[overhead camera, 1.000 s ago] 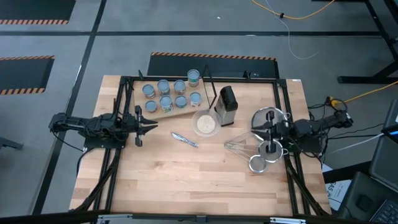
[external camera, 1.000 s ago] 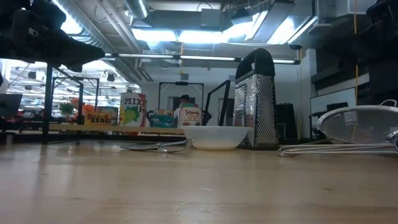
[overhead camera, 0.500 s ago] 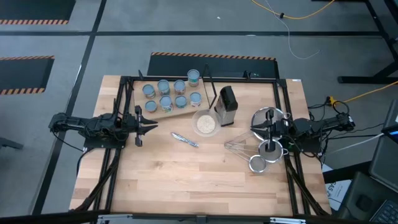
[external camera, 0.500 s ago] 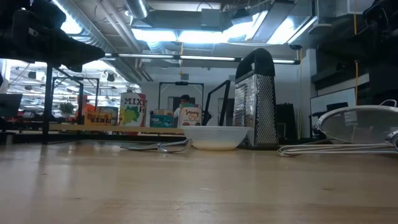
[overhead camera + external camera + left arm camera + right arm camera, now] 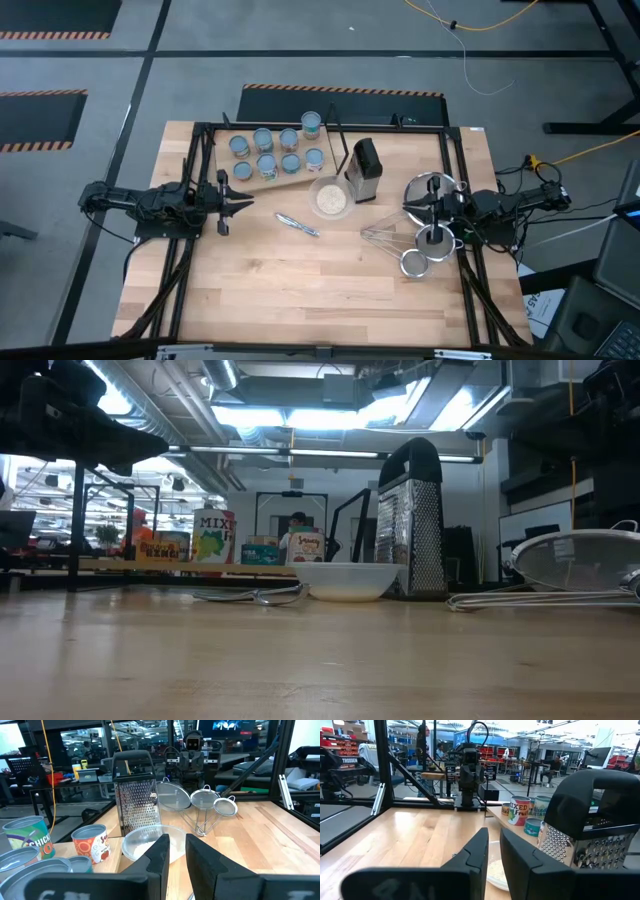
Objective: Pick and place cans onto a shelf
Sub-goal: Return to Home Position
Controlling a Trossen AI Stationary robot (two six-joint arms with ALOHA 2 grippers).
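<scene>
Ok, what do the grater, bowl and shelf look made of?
Grater: shiny perforated metal, with a black top, probably plastic. Bowl: whitish, slightly see-through rim, likely plastic or glass. Shelf: pale matte wood, much like the tabletop.

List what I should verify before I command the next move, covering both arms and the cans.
1. Nothing held by left gripper: ok.
2. Nothing held by right gripper: ok.
3. Left gripper apart from shelf and cans: ok.
4. Room under right gripper, which overlaps the strainers in the high view: cannot tell.
5. Cans upright, eight tops in two rows: ok.
6. Back-right can fully on the shelf: cannot tell.
</scene>
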